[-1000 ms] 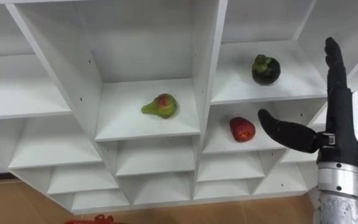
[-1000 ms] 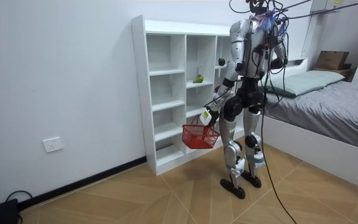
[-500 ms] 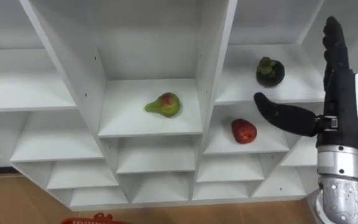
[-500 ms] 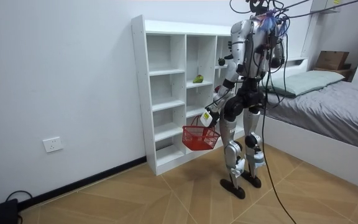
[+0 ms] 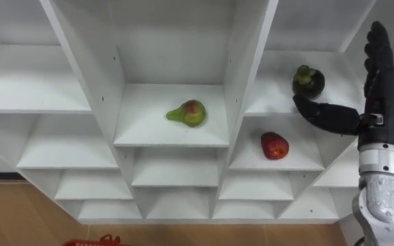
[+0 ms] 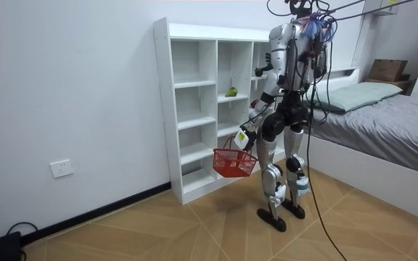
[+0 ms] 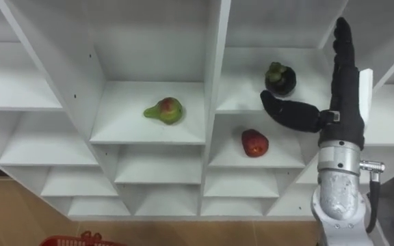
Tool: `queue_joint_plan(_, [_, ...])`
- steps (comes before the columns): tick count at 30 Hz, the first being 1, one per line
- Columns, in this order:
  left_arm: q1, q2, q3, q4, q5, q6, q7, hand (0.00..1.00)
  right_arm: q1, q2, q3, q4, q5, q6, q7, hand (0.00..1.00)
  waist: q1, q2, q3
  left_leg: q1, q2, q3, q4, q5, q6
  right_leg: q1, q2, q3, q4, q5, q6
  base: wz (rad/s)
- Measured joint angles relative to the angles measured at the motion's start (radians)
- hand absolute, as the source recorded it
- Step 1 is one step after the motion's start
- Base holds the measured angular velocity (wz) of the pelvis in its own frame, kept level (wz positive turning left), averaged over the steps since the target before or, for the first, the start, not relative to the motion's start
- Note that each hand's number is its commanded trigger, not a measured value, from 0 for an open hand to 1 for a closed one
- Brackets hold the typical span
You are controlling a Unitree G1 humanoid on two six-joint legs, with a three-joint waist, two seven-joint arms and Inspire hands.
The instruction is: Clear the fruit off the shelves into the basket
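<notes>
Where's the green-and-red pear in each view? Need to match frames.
Left eye view: green-and-red pear centre, on a middle-column shelf.
Right eye view: pear left of centre, same shelf.
Room view: pear upper centre, middle column.
Shared landmark: white upright divider on its right.

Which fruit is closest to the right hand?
The dark mangosteen, on the right column's upper shelf, just above the thumb of the right hand. The red apple lies one shelf lower; the green-red pear is in the middle column.
</notes>
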Motion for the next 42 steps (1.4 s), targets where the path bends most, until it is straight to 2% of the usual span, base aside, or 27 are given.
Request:
queue_joint_plan(4, [0.001,-0.001,0.0,-0.003,0.007,0.003,0.006,1.0,-0.033,-0.009,0.0,0.074,0.008,-0.002,0.002,0.0,0.0,-0.002,0.0014,0.012,0.0,0.0,-0.003,0.001,0.0,0.009,0.0,-0.001,-0.001,0.0,0.0,0.02])
queue_joint_plan(8, [0.006,0.0,-0.001,-0.003,0.003,0.004,0.028,1.0,-0.1,-0.048,-0.003,0.207,0.045,0.022,0.002,0.0,0.001,-0.005,0.0027,0.017,-0.001,-0.001,-0.003,0.002,0.001,0.018,-0.002,-0.007,-0.001,0.0,0.0,0.01])
queue_joint_plan(11, [0.016,0.004,-0.001,-0.003,-0.002,0.007,0.023,1.0,-0.122,-0.048,-0.011,0.232,0.045,0.029,0.002,0.0,0.003,-0.007,0.0036,0.017,-0.001,-0.007,-0.003,0.005,-0.001,0.018,-0.002,-0.01,-0.001,0.0,0.0,0.05])
queue_joint_plan(16, [0.032,0.005,-0.002,-0.022,-0.001,0.035,0.019,1.0,-0.135,-0.049,-0.021,0.242,0.047,0.041,0.01,0.0,0.0,-0.008,0.0032,0.016,-0.002,-0.019,-0.003,0.009,-0.001,0.024,-0.006,-0.033,-0.001,0.0,0.0,0.08])
queue_joint_plan(21, [0.024,0.006,-0.001,-0.022,0.0,0.043,0.018,1.0,-0.221,-0.057,-0.02,0.341,0.081,0.067,0.045,0.0,0.011,-0.009,0.0038,0.014,-0.004,-0.021,-0.003,0.015,-0.001,0.022,-0.009,-0.043,0.0,0.001,-0.001,0.02])
queue_joint_plan(26, [0.018,0.01,-0.001,-0.035,0.0,0.055,-0.001,1.0,-0.244,-0.081,-0.019,0.349,0.088,0.072,0.065,0.0,0.026,-0.01,0.0032,0.014,-0.005,-0.029,-0.003,0.017,0.0,0.026,-0.01,-0.052,0.0,0.001,-0.002,0.05])
queue_joint_plan(31, [0.012,0.011,-0.001,-0.036,0.005,0.067,-0.01,1.0,-0.263,-0.082,-0.019,0.358,0.103,0.074,0.087,0.0,0.026,-0.012,0.0026,0.015,-0.009,-0.043,-0.003,0.019,-0.001,0.032,-0.011,-0.062,-0.001,0.001,-0.001,0.06])
queue_joint_plan(42, [0.003,0.015,0.003,-0.047,0.027,0.081,-0.027,1.0,-0.311,-0.09,-0.019,0.405,0.03,0.104,0.113,0.0,0.036,-0.022,0.0035,0.015,-0.011,-0.044,-0.004,0.022,0.0,0.025,-0.012,-0.061,-0.001,0.001,-0.002,0.0])
